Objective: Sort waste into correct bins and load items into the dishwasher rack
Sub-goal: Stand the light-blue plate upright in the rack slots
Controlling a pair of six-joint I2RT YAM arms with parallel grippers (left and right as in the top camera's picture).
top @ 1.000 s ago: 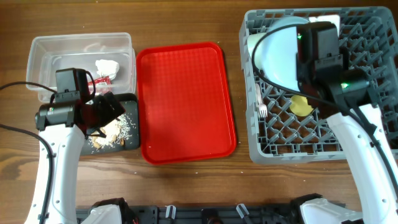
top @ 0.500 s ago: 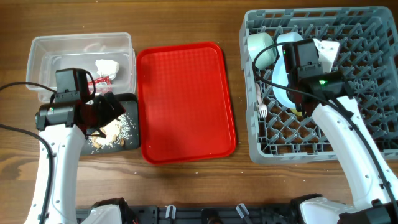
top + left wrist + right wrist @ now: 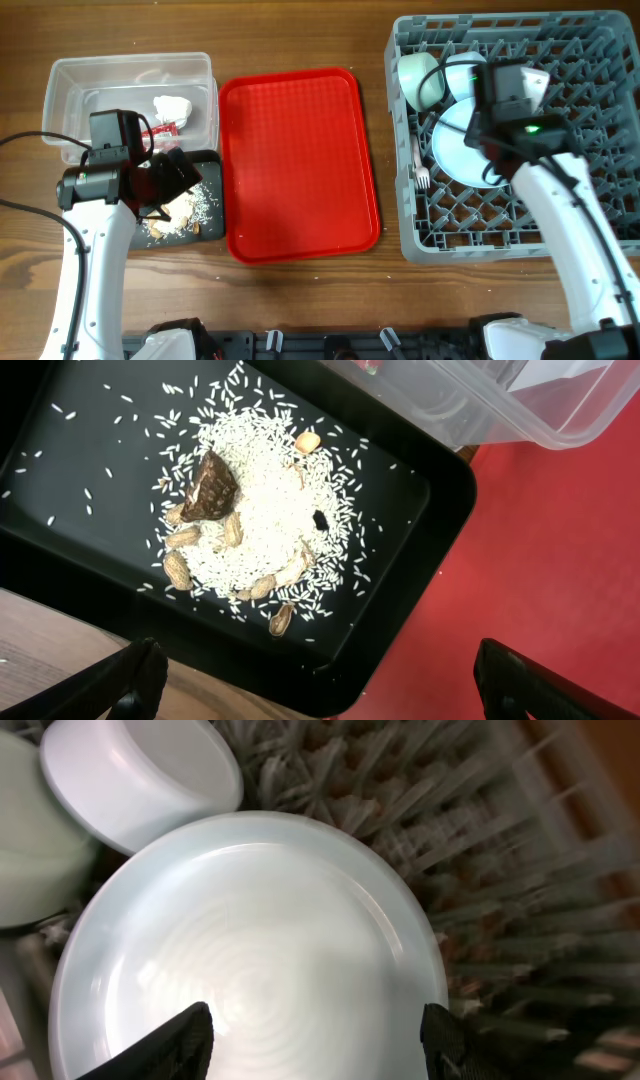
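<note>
Right gripper [image 3: 318, 1045] hangs with its fingers spread and nothing pinched, directly over the pale blue plate [image 3: 260, 950], which lies face up on the pegs in the near-left part of the dishwasher rack [image 3: 590, 200]. The step looks like the release of the plate, so a good finish calls for a straight rise, fingers kept apart, until they stand above the peg tops and the lattice wall. Any sideways drift first could catch the rim and tip the plate. Whether it sits firmly between pegs I cannot tell.

Just past the plate's far edge a small white bowl [image 3: 140, 780] nearly touches it, and a mint-green bowl [image 3: 20, 830] crowds the far-left corner, so that side is tight. A white fork [image 3: 422, 175] lies along the rack's left wall beside the plate. Open peg rows to the right and toward the near wall give the freest room.

Left gripper [image 3: 320, 685] is also spread wide and empty, above the near-right corner of the black tray [image 3: 60, 480], where the food scraps [image 3: 250, 530], rice and peanuts, sit heaped. Beyond it the clear tub [image 3: 70, 80] holds the white tissue [image 3: 172, 107] and red wrapper [image 3: 162, 130]. Between the arms the red tray [image 3: 295, 160] lies bare, with a raised rim to clear
</note>
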